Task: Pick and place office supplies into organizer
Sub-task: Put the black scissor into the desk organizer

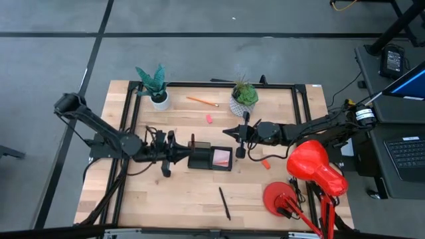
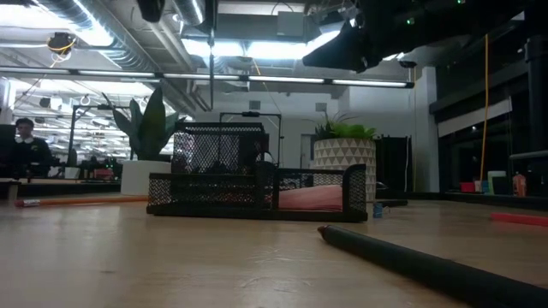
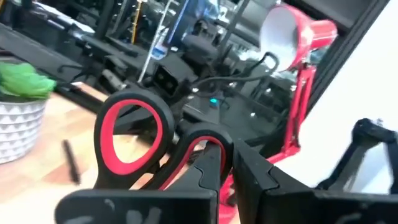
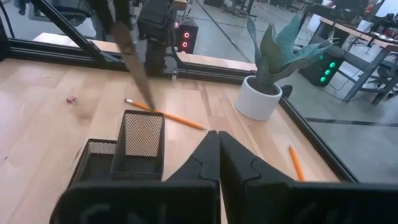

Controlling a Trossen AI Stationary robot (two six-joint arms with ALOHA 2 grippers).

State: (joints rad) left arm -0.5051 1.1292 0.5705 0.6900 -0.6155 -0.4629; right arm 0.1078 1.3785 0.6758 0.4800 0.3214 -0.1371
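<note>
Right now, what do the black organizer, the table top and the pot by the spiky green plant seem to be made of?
Organizer: likely black wire mesh, matte; its walls are see-through grid.
Table top: looks like light wood planks with visible grain and seams, slight sheen in the low view.
Pot: probably ceramic or plastic, white with a grey triangle pattern; the material stays uncertain.

a robotics lab or workshop: a wooden table (image 1: 199, 192) on a black metal frame stands on a grey taped floor, with exposed ceiling ducts (image 2: 128, 38), strip lights, a laptop (image 1: 406, 151) alongside and a seated person (image 2: 26, 145) far behind.
</note>
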